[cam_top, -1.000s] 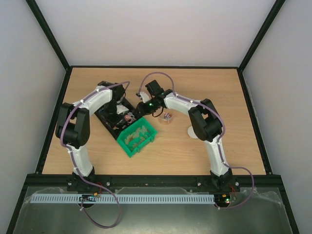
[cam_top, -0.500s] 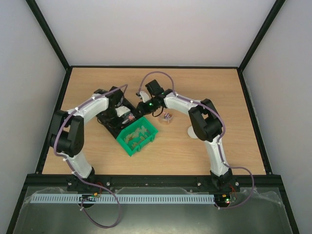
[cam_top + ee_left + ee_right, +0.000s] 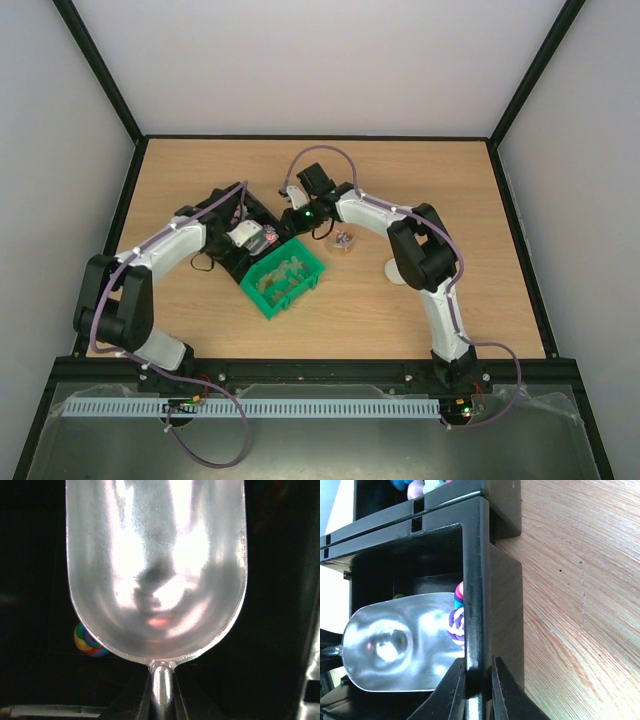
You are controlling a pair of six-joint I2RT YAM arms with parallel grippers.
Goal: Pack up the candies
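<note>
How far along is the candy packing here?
Done: clear cup holds a few candies. In hand: left gripper holds the empty scoop in the black bin; right gripper clamps its wall. Remaining: scoop up more candies, fill the cup; white lid lies apart.

candies, scoop in bin | crate before bin | cup, lid right of crate

Robot lab, white-walled enclosure, wooden table

Wooden table with green crate, cup
</note>
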